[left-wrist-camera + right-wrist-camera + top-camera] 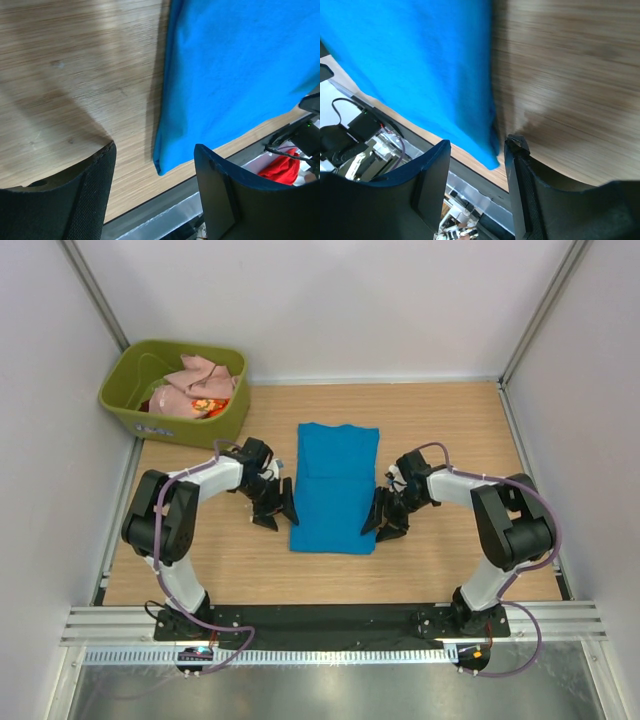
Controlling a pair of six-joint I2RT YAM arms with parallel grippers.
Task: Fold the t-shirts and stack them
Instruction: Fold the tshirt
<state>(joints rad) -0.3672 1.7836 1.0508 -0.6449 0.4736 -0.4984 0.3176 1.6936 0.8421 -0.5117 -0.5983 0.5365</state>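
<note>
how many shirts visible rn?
3. A blue shirt lies flat mid-table between the arms. A pink shirt and a red-orange patterned one sit crumpled in the green tub at the far left. More may be buried beneath them.

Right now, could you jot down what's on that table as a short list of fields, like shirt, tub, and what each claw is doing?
Blue t-shirt: folded into a long strip, flat on the table between the arms
Left gripper: open, beside the shirt's left edge, holding nothing
Right gripper: open, beside the shirt's right edge, holding nothing
Green tub: far left corner
Pink t-shirt: crumpled in the tub
Patterned t-shirt: under the pink one, mostly hidden
</note>
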